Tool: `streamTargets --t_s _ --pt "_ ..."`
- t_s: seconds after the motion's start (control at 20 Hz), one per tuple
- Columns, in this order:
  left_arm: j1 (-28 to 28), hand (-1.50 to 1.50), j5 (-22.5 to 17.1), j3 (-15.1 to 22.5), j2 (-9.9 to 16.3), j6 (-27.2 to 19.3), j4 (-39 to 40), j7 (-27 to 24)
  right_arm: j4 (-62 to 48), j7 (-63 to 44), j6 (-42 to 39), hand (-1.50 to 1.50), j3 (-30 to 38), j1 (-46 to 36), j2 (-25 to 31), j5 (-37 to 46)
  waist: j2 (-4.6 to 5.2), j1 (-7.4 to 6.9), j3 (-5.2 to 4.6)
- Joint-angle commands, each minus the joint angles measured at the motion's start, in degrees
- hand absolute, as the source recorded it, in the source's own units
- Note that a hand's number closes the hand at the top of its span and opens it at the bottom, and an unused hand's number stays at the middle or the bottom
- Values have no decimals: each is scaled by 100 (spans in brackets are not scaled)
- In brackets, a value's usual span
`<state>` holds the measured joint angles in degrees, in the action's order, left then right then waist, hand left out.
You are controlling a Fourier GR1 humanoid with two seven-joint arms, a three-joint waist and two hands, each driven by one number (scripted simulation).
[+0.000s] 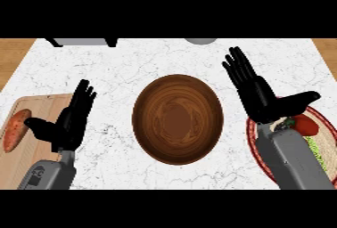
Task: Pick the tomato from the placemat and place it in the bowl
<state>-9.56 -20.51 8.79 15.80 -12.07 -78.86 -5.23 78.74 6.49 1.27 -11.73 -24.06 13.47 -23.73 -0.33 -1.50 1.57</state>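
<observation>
A brown wooden bowl [177, 118] stands in the middle of the white marble counter. A red tomato [306, 124] lies on a round placemat [324, 116] with a dark red rim at the right edge, partly hidden behind my right forearm. My right hand [253, 91] is open, fingers straight and pointing away, thumb spread out just above the tomato. Left of the bowl my left hand [69, 121] is open too, fingers up, holding nothing.
A wooden cutting board [39, 107] lies at the left edge with an orange sweet potato [14, 130] on it. A grey object [82, 42] and a pale round object [201, 40] show at the counter's far edge.
</observation>
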Motion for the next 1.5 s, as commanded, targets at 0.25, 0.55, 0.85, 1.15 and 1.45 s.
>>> streamTargets --t_s 0.25,0.55,0.85,1.15,1.45 --pt "-464 0 407 -663 922 -265 -380 -190 1531 -179 -3306 -150 -1681 285 282 -1000 -125 15 -128" --pt "-85 0 166 -993 1071 -139 -391 -150 2554 2593 -2756 -150 -291 2197 2065 1183 -38 498 -137" --pt "-156 0 23 -1172 1295 54 -672 62 2786 4121 -3188 -150 1062 2991 3301 1728 -20 391 -146" --pt "-417 0 129 -1186 1229 91 -274 46 2841 4061 -2995 -150 2336 3617 4313 1998 14 397 -159" --pt "-349 0 -2 -1295 1337 304 -406 87 2616 3847 -3215 -150 2671 3540 5608 2897 38 261 -161"
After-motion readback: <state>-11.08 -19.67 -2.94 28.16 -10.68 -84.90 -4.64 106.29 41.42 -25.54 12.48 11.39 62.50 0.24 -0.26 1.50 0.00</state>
